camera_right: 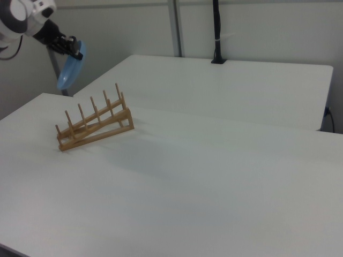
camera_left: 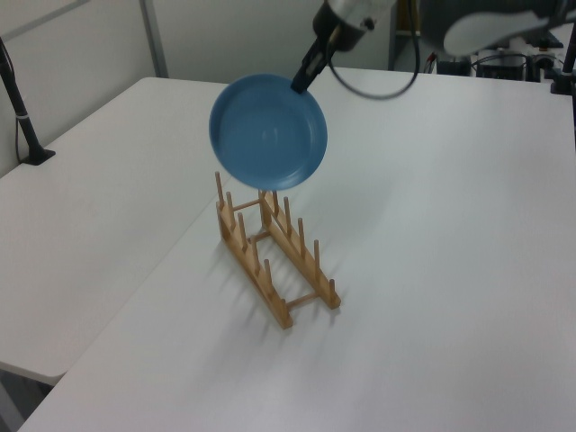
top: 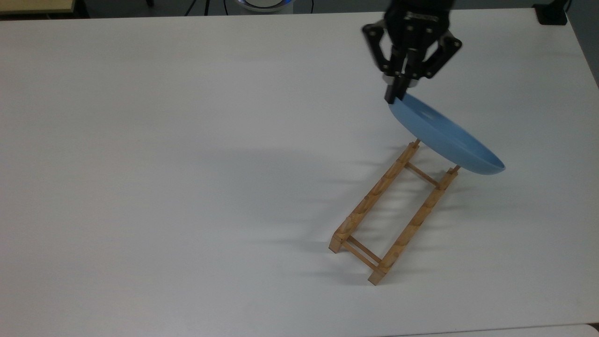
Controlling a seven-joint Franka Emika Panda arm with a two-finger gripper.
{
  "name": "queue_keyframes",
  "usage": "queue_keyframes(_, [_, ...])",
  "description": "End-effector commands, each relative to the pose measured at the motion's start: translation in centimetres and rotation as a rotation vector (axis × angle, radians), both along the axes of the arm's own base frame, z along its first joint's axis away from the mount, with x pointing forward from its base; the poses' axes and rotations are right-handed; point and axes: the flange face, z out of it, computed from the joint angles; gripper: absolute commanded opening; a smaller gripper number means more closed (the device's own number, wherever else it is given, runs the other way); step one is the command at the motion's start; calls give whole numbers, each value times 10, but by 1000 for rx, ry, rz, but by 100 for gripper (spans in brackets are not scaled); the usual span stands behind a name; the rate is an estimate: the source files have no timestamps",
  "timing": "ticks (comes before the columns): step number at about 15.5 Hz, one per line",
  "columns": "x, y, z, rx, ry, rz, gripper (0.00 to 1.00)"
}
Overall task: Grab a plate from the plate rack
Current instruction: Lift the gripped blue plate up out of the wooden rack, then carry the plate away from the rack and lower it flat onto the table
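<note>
From the top view I read no writing anywhere; the gripper (top: 397, 96), its upper body cut off by the frame edge, is clamped on the rim of the plate (top: 444, 138), a matte light-blue disc hanging tilted over the far end of the plate rack (top: 393, 215) of notched pale wood. Over in the left view the plate's hollow face shows, clear above the pegs. Right view: it is edge-on, high above the white table (camera_right: 214, 182).

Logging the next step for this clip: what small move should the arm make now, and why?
Probably carry the plate sideways, away from the plate rack, then lower it onto the table. It hangs clear above the pegs, the gripper pinching its rim.
</note>
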Motion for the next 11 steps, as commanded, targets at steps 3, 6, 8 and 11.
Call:
queue_keyframes(3, [11,-116,-14,282,274,-151,0])
queue_keyframes(6, [16,-198,-49,369,421,-155,0])
queue_keyframes(8, [16,-253,-64,398,464,-156,0])
queue_keyframes(11, [3,-311,-95,357,553,-45,0])
